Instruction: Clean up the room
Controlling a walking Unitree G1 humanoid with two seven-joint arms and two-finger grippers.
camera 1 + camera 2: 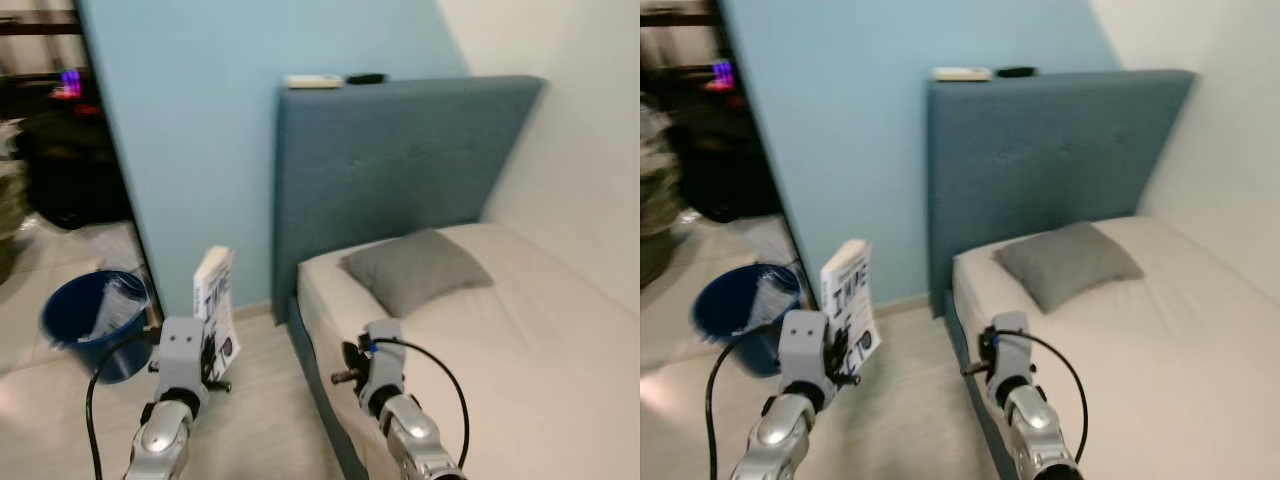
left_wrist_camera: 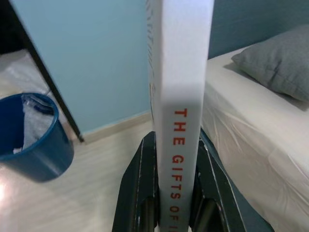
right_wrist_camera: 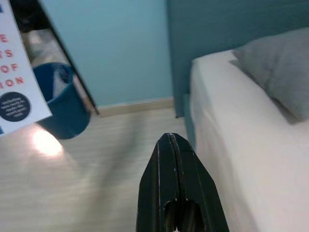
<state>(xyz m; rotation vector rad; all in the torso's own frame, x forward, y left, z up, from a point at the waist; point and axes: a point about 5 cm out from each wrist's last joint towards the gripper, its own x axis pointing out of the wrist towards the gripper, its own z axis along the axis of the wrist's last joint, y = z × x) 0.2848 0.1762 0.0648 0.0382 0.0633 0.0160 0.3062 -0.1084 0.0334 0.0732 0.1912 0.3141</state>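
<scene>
We carry a white paperback book [image 1: 215, 305] upright in our left gripper [image 2: 171, 193], its two black fingers pressed flat on the covers low down, the spine facing the wrist camera. It stands over the pale floor [image 1: 265, 420], just off the near corner of the bed [image 1: 520, 340]. Our right gripper [image 3: 175, 159] hangs beside the bed's edge with its fingers closed together and nothing between them. We judge the step to be carrying the book to a resting place — perhaps the bed, where a grey pillow [image 1: 418, 268] lies near the blue headboard [image 1: 400, 170]. To do it well we should keep the grip firm and low, hold the book level, and steer clear of the blue bin [image 1: 95, 322], which stands farther from the bed by the wall.
</scene>
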